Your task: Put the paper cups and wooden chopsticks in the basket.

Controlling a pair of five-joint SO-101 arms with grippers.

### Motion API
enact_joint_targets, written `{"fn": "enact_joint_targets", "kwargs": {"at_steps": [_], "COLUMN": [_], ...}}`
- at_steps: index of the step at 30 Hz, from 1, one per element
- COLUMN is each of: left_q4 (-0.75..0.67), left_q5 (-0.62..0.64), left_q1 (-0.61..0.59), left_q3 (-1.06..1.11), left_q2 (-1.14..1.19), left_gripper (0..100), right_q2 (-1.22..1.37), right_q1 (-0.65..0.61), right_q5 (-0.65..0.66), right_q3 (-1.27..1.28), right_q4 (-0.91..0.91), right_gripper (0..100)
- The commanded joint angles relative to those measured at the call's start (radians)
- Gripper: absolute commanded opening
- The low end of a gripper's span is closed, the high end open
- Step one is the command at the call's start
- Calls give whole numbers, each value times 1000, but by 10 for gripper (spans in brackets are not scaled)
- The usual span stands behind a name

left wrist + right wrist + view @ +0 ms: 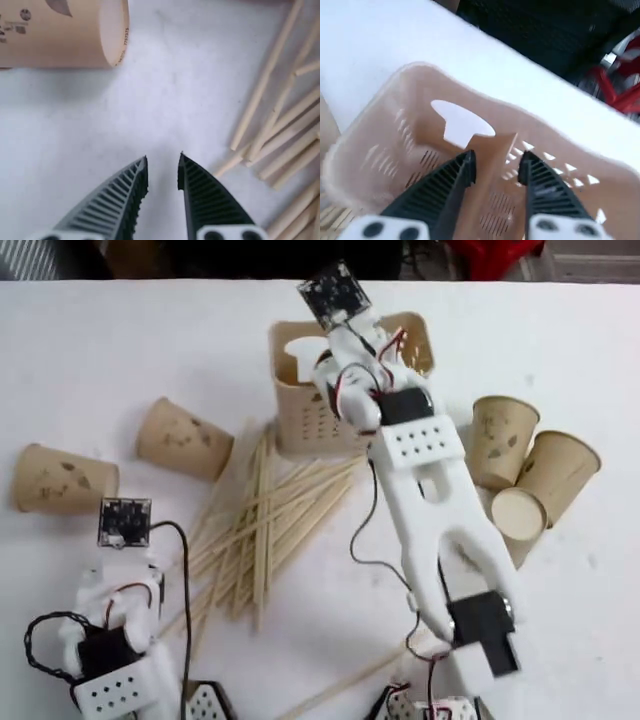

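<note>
Status at basket (300,425): found no paper cup lying inside yet. Found the right end effector (496,160) hanging over that basket with jaws spread, the basket's tan wall showing between them and no pinch evident. Found the left end effector (163,162) low over bare table (75,150), jaws parted only narrowly and holding nothing, between the far-left cup (60,32) and the chopsticks (280,130).

Counted as outstanding: far-left cup and inner-left cup (183,438), both on their sides; a cluster of cups (520,475) packed together just right of the basket; the chopsticks fanned in an overlapping heap in front of it; one stray stick (335,690) near the arm bases.

Judged the cups light, thin-walled and easily crushed, and prone to rolling while on their sides. Recommend taking hold across the wall close to the rolled rim, where stiffest, with a light squeeze only.

Judged the chopsticks light, stiff, smooth and lying flat against the table, so hard to get under. Recommend pinching a few across their middle for balance, then tipping them end-first into the basket.
</note>
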Motion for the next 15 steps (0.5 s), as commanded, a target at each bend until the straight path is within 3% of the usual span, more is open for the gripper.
{"fn": "enact_joint_targets", "kwargs": {"at_steps": [1,5,15], "left_q4": [5,5,5], "left_q5": [-12,-12,-12], "left_q1": [-5,-5,-5], "left_q3": [0,0,0], "left_q2": [4,4,4], "left_gripper": [117,117,117], "right_q2": [105,197,263], "right_q1": [4,19,35], "right_q5": [-80,-206,-396], "right_q3": [-206,-322,-549], "right_q4": [200,315,570], "right_gripper": [83,19,18]}}
